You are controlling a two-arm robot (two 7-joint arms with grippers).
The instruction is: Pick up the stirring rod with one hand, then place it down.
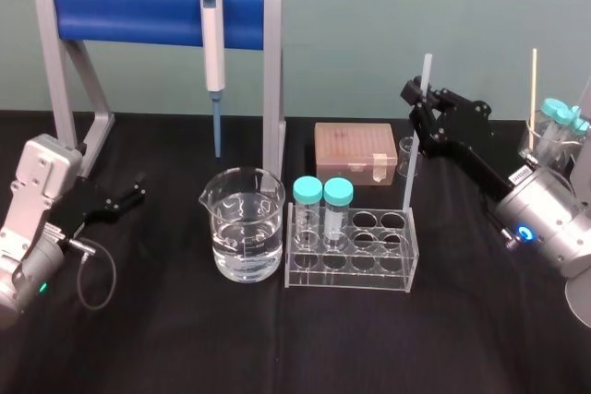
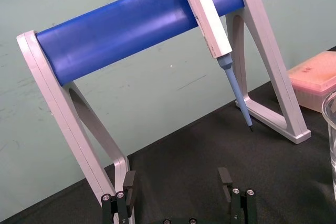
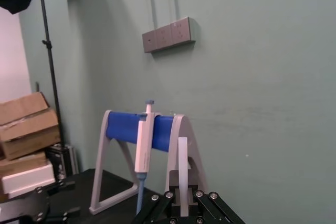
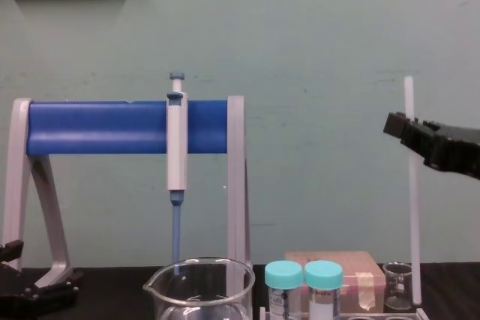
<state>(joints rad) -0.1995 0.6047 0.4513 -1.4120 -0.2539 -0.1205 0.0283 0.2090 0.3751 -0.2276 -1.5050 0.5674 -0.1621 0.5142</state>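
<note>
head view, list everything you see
stand with round crossbar: 1, grey, blue bar, back left
hanging pipette: 1, grey, blue tip, on crossbar
large glass beaker: 1, clear, centre
plastic tube rack: 1, clear, right of large beaker
capped tubes: 2, teal caps, in rack; more at right edge
tip box: 1, pinkish, behind rack
small glass beaker: 1, clear, beside box
thin straight stirring rod: 1, translucent white, upright, right side
left gripper: 1, black, open, low left
right gripper: 1, black, shut on stirring rod
</note>
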